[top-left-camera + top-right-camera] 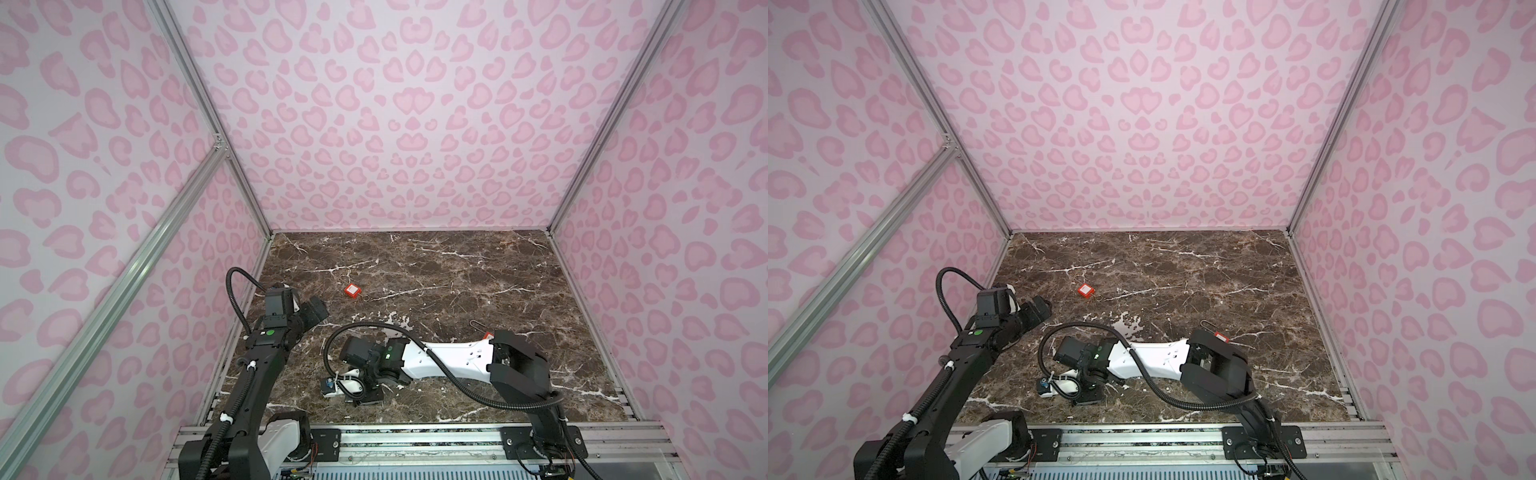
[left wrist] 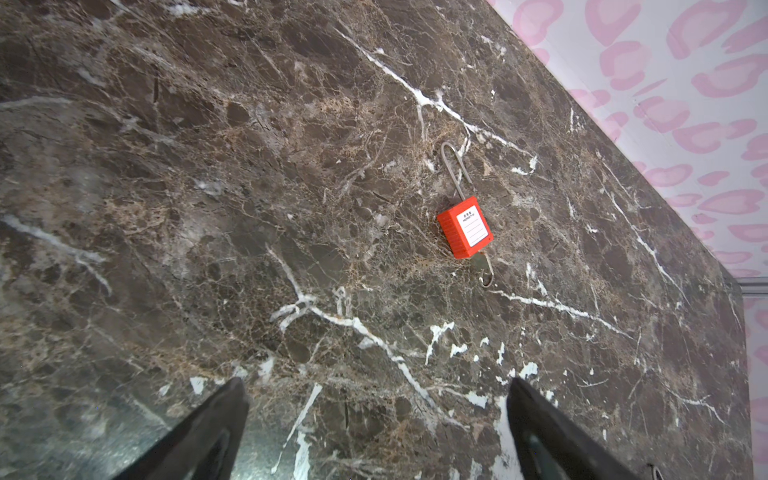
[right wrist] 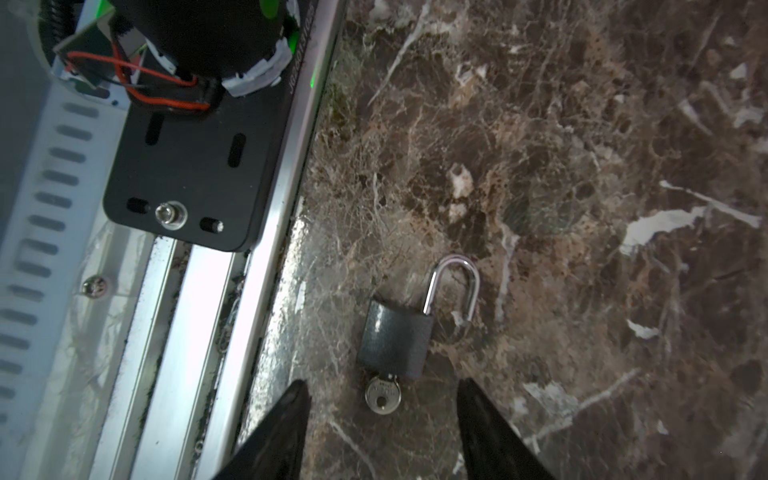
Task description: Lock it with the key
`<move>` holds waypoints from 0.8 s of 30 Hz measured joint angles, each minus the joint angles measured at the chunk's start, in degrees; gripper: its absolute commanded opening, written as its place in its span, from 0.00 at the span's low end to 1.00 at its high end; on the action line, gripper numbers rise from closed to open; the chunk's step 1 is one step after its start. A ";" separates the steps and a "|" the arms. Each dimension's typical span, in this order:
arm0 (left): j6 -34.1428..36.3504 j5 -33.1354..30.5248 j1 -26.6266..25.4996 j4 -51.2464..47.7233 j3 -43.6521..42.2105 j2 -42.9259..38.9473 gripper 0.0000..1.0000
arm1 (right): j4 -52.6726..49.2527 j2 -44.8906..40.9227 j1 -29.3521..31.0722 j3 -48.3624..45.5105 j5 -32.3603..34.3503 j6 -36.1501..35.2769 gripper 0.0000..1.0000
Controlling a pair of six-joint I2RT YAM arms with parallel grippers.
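In the right wrist view a grey padlock (image 3: 397, 340) lies flat on the marble table (image 3: 582, 166), close to its front rail. Its silver shackle (image 3: 457, 286) is swung open. A round-headed silver key (image 3: 382, 392) sticks out of its base. My right gripper (image 3: 383, 381) is open, its black fingertips (image 3: 297, 399) either side of the key head and not touching it. In both top views this gripper (image 1: 368, 397) (image 1: 1086, 397) points down near the front edge and covers the grey padlock. My left gripper (image 2: 376, 380) (image 1: 318, 309) is open and empty.
A red padlock (image 1: 352, 290) (image 1: 1085, 290) (image 2: 464, 227) with a long thin shackle (image 2: 455, 166) and a key (image 2: 484, 270) lies mid-table, ahead of the left gripper. Another red lock (image 1: 489, 335) shows partly behind the right arm. The aluminium rail (image 3: 232, 291) and arm base run beside the grey padlock.
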 measured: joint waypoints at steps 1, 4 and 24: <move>-0.07 0.33 0.04 0.00 0.00 0.09 0.99 | -1.16 0.85 0.00 1.18 -0.28 0.00 0.56; -0.52 0.79 0.13 0.00 -0.11 0.17 1.00 | -3.89 2.84 -0.02 3.78 -0.37 0.00 0.54; -1.44 1.79 0.35 -0.02 -1.79 -0.72 1.00 | -13.38 11.08 0.59 13.97 0.15 0.46 0.46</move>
